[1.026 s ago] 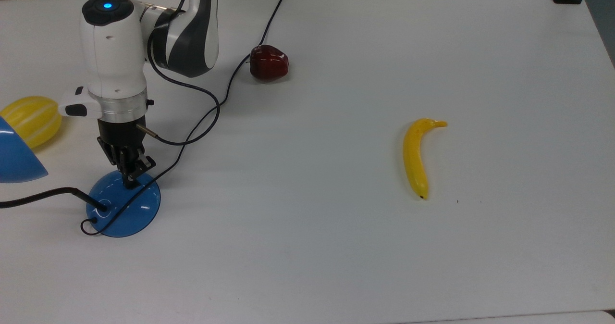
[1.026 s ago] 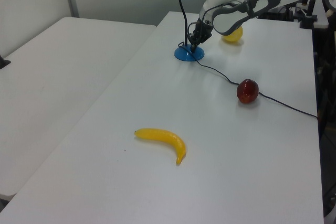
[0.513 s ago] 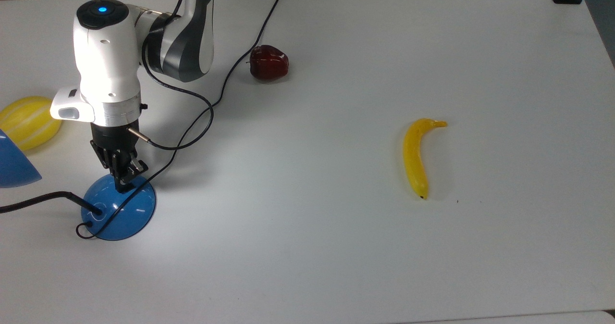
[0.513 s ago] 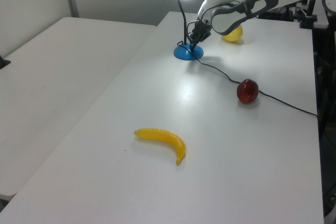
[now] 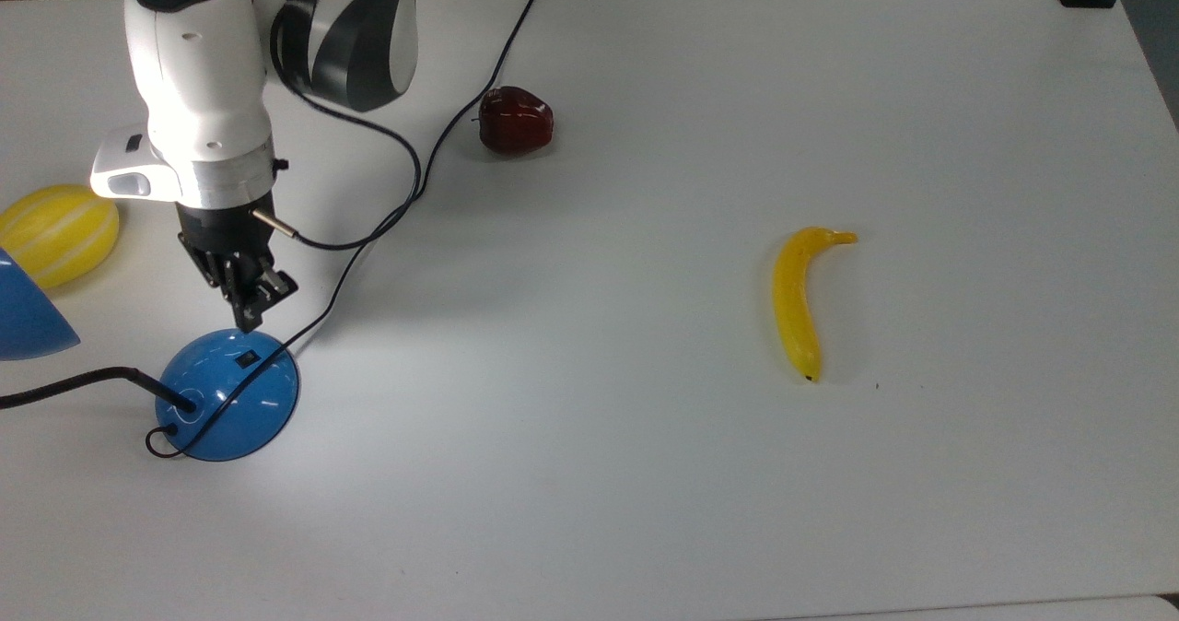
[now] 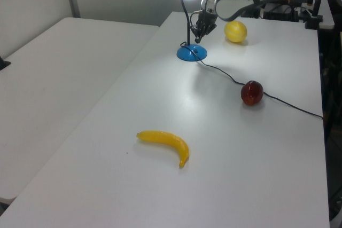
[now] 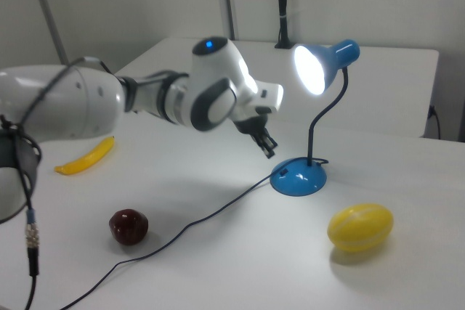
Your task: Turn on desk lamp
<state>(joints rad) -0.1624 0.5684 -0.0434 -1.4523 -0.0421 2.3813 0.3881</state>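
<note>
Lamp's lit, so the desk lamp (image 7: pixel 314 107) job looks done. My gripper (image 5: pixel 250 300) hangs just above its base switch (image 5: pixel 246 359), 2 fingers pressed together for poking.

A white table (image 5: pixel 645 474) carried everything. The desk lamp (image 5: pixel 227 394) stood on it by its blue dome base, near the top view's left edge. A yellow striped melon (image 5: pixel 57 234) lay beyond the base, toward the top view's upper left. The lamp's black cord (image 5: pixel 442 146) trailed across the tabletop past a dark red apple (image 5: pixel 515 121). A banana (image 5: pixel 798 300) lay well apart from the lamp, far toward the top view's right.
</note>
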